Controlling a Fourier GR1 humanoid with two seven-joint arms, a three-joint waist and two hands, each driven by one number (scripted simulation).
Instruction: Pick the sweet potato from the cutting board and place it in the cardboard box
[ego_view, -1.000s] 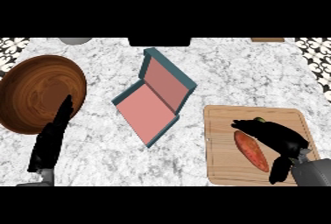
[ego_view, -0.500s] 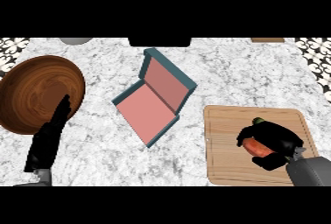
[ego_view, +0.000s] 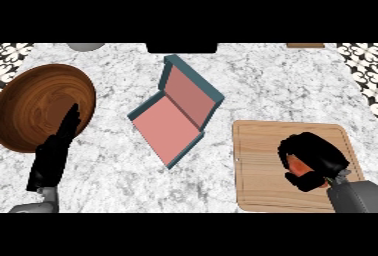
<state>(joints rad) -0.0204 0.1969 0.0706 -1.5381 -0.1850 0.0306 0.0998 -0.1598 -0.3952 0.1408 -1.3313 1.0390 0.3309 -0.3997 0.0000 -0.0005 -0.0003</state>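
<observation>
On the light wooden cutting board (ego_view: 258, 165), the right hand (ego_view: 314, 157) curls its fingers around the orange sweet potato (ego_view: 299, 164); the left hand (ego_view: 53, 155) rests with fingers straight.

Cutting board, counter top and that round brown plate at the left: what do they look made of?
The cutting board looks like pale wood, matte, with straight grain lines. The counter looks like polished marble or similar stone, white with grey veins. The round plate looks like dark wood with a slight sheen and curved grain rings, though a wood-look finish cannot be ruled out.
</observation>
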